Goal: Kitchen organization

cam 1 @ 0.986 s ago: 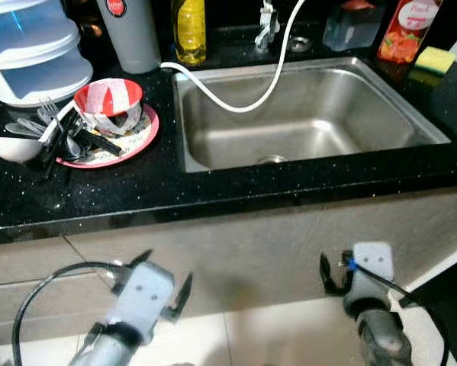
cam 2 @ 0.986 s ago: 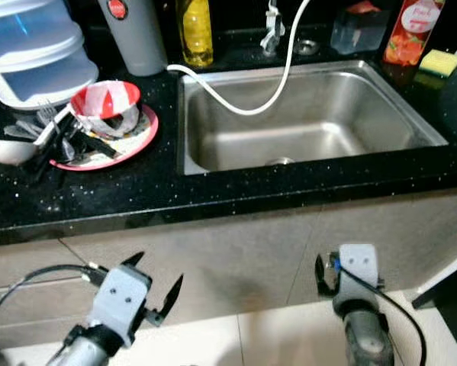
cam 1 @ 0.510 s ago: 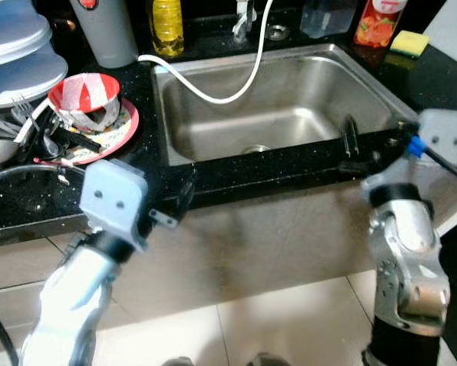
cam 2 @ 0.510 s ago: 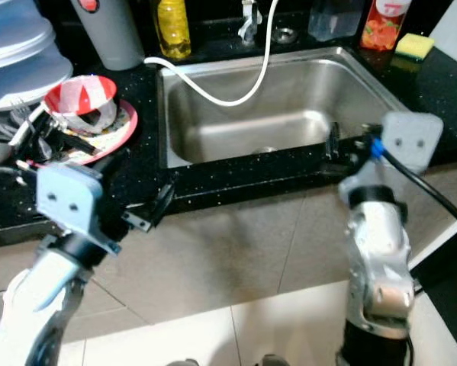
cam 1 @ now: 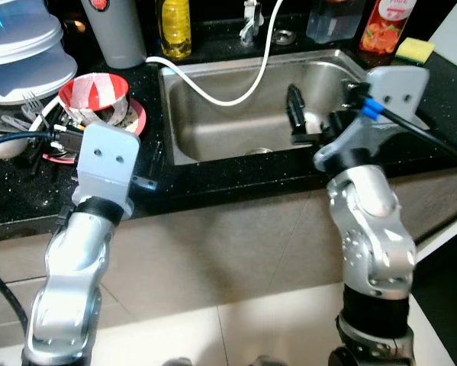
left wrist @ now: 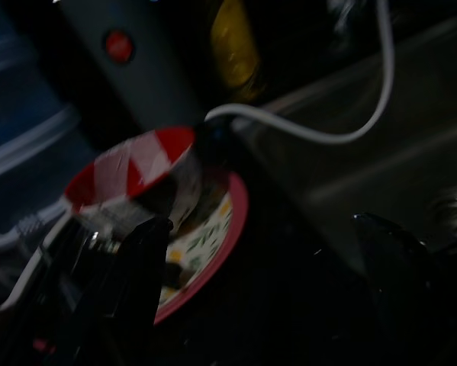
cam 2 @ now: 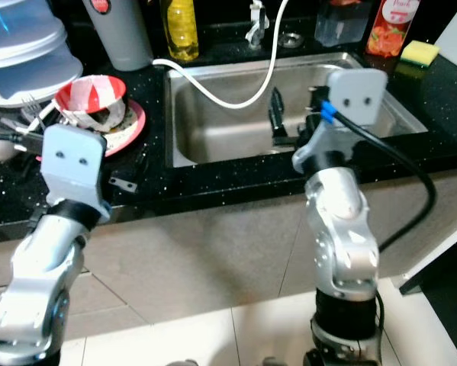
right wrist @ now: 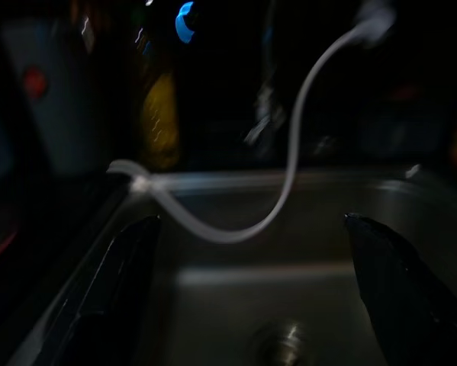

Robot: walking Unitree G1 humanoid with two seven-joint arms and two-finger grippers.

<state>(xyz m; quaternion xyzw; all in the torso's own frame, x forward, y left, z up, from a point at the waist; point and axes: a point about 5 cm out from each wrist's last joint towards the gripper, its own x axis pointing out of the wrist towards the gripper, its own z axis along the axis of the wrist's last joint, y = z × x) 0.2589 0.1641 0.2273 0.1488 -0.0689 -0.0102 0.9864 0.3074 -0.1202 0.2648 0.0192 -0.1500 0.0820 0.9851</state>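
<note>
Over the steel sink (cam 1: pixel 213 137) at frame centre: right gripper (cam 1: pixel 298 122) now hanging with fingers spread, raised from beneath the counter edge a second ago. At left of frame: left gripper (cam 1: pixel 153 156) likewise lifted over the black counter (cam 1: pixel 14 206), fingers apart, hovering just beside the pink plate (cam 1: pixel 140 118) carrying the red-and-white bowl (cam 1: pixel 94 95). White hose (cam 1: pixel 236 95) drooping into the basin.

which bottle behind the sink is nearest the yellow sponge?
The red juice bottle, at the sink's right rear corner beside the sponge; the yellow bottle stands far left.
</note>
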